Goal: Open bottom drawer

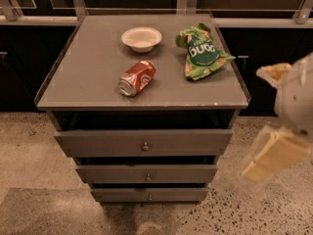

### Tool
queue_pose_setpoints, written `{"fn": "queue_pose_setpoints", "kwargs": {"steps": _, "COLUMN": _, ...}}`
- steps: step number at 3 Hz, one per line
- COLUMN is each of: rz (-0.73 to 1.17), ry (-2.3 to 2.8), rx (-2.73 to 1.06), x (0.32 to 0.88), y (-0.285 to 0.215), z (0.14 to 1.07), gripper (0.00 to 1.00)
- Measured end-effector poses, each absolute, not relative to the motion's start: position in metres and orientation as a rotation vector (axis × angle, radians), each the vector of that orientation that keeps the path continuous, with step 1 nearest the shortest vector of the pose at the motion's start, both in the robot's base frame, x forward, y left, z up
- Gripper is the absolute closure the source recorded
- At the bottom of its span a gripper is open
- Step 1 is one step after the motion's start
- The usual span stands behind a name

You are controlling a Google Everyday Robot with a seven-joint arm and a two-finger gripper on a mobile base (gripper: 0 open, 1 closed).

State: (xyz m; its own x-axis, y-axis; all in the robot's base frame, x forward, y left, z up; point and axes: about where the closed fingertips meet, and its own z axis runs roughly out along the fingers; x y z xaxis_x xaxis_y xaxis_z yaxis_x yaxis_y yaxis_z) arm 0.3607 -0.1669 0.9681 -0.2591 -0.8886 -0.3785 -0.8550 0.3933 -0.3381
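The bottom drawer point(122, 195) is the slimmest grey front, lowest on the cabinet, with a tiny round knob point(149, 197) at its centre. Above it are the mid-sized drawer front point(112, 174) and the widest top drawer front point(98, 142), each with a centre knob. My gripper point(254, 124) is at the right edge of the view, beside the cabinet's right side and clear of it. Its cream fingers point(274, 155) are spread apart and hold nothing. It stands higher than the cabinet top, well above and right of the bottom drawer.
On the cabinet top point(83, 77) lie a white bowl point(141, 38), a red soda can point(137, 77) on its side and a green chip bag point(201, 53). Dark cabinets and a rail run behind. Speckled floor point(29, 151) surrounds the cabinet.
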Motion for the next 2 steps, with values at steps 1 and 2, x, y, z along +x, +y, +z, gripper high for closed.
{"fn": "queue_pose_setpoints", "kwargs": {"steps": 1, "rz": 0.077, "ry": 2.117, "rx": -1.41, "x": 0.346, "y": -0.122, "z": 0.907, "gripper": 0.0}}
{"fn": "queue_pose_setpoints", "kwargs": {"steps": 2, "rz": 0.35, "ry": 2.138, "rx": -1.347, "x": 0.35, "y": -0.077, "z": 0.812, "gripper": 0.0}}
